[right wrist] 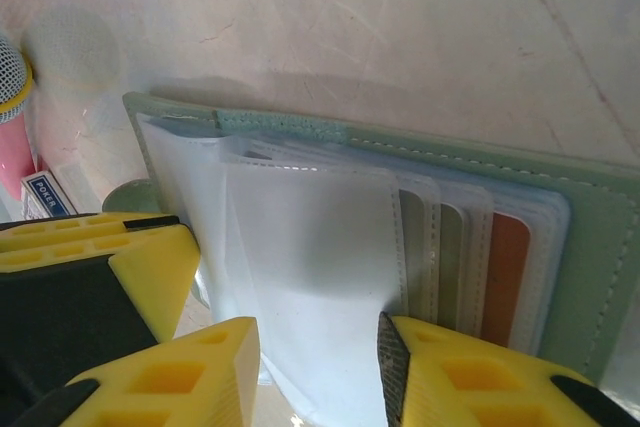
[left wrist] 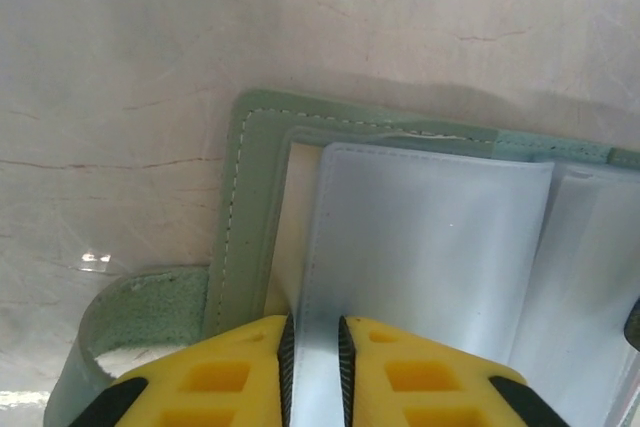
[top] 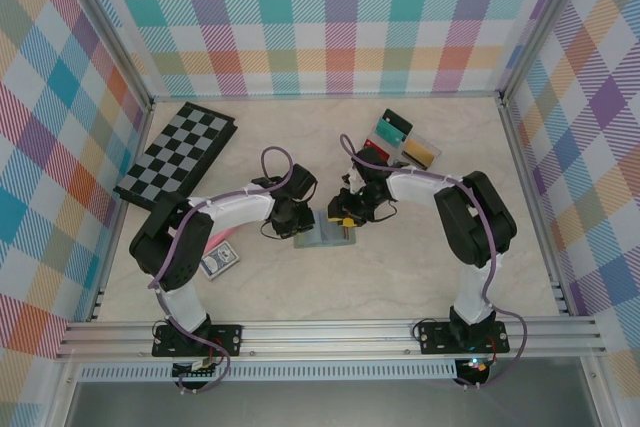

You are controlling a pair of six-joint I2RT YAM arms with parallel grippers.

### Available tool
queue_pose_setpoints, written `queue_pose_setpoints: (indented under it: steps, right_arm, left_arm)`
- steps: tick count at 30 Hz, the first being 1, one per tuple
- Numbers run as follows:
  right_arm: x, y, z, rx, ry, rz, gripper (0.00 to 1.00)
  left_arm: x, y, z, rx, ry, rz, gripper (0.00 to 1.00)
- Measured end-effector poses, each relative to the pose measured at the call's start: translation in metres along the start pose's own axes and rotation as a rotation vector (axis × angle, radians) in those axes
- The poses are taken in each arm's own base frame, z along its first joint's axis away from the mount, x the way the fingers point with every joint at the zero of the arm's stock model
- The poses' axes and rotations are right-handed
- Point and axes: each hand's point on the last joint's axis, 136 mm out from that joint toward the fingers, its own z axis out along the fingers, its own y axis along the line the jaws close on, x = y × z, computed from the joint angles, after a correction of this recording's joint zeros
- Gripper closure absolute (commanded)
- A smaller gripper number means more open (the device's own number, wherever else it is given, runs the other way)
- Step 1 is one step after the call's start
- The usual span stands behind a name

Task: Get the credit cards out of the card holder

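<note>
On the bench (top: 420, 277) the card holder (top: 322, 237) lies open. The left tool (left wrist: 313, 342), on its left side, is closing over 1 clear sleeve of the card holder. The right tool (right wrist: 318, 347), on its right side, straddles more sleeves with jaws apart. Loose credit cards (top: 405, 139) lie beyond the card holder, to its right.

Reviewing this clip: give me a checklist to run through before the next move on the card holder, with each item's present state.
1. The card holder lies open on the table: ok.
2. The left end effector pinches a clear sleeve, steadying it: not yet, jaws still closing.
3. The right end effector grips a card: not ok, jaws apart over the sleeves.
4. A target is visible: ok, an orange card sits in its sleeve.
5. More cards left in the other sleeves: ok, other card edges show.
</note>
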Motion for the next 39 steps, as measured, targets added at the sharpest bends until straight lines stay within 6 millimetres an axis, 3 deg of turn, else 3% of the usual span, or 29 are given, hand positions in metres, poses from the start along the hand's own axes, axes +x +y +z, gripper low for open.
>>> queue_pose_setpoints:
  steps: [11,24,39]
  right_arm:
    - [0.001,0.002,0.001,-0.015,0.011,-0.01,0.64]
    - [0.003,0.02,-0.001,-0.108,0.037,-0.022,0.63]
    - [-0.002,-0.011,-0.016,0.106,-0.055,-0.004,0.64]
  left_arm:
    - [0.0,-0.001,0.003,0.02,0.016,-0.008,0.83]
    - [-0.001,0.001,0.004,0.024,0.02,-0.006,0.83]
    - [-0.001,0.001,0.004,0.03,0.022,0.002,0.82]
